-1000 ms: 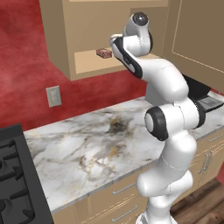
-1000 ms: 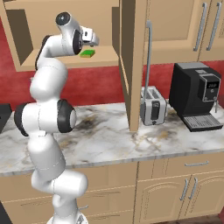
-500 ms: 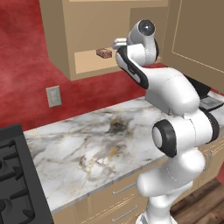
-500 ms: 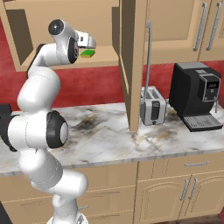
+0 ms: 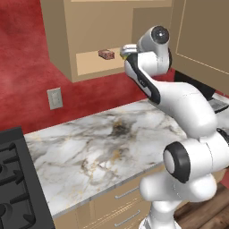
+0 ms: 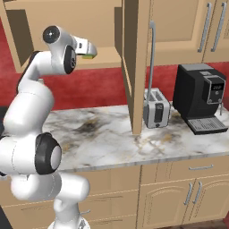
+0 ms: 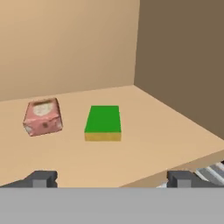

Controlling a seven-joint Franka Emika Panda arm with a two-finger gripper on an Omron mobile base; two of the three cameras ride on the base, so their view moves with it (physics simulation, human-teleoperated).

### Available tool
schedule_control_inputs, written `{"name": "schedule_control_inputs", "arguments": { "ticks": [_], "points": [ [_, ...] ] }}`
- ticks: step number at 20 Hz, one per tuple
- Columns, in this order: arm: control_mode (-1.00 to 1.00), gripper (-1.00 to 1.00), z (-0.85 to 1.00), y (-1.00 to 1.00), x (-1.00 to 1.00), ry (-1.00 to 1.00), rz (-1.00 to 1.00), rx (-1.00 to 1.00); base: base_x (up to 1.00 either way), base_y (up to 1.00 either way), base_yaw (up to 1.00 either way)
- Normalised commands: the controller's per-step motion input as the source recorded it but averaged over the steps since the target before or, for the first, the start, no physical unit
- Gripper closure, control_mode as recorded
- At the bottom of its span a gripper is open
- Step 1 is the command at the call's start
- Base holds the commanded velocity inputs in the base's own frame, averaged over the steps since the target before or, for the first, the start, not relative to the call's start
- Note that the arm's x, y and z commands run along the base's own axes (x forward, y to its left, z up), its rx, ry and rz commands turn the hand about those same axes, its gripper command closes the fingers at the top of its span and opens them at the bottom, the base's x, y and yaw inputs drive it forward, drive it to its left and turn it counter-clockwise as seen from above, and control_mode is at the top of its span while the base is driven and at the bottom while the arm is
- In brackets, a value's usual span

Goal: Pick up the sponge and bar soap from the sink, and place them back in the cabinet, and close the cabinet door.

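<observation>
Both task items were found already set on the plain flat shelf of the light tan wooden box cabinet [image 7: 183,127]. In the hand view, the small bright green block of sponge [image 7: 103,122] with its yellowish lower edge lay ahead of the two-finger gripper [image 7: 109,178], roughly midway between the fingertips and well beyond them, and the small flat reddish-pink bar soap [image 7: 42,116] lay just beside it, toward the left fingertip, the two apart. The dark fingertips were spread wide with nothing between them, at the shelf's front edge. From the right base view, the flat light tan cabinet door [image 6: 134,67] with its long vertical silver bar handle [image 6: 150,58] was seen standing open. The placing was judged done; closing the door was judged the one step left.
</observation>
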Motion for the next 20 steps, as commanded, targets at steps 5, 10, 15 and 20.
{"name": "schedule_control_inputs", "arguments": {
  "ticks": [5,10,15,20],
  "points": [
    [-1.00,-1.00,0.07,-0.15,-0.58,0.00,0.00,0.00,0.00,0.00,0.00],
    [-1.00,-1.00,0.06,-0.14,-0.59,0.00,0.00,0.00,0.00,0.00,0.00],
    [-1.00,-1.00,0.04,-0.08,-0.61,0.00,0.00,0.00,0.00,0.00,0.00],
    [-1.00,-1.00,0.05,-0.07,-0.60,0.00,0.00,0.00,0.00,0.00,0.00]
  ]
}}
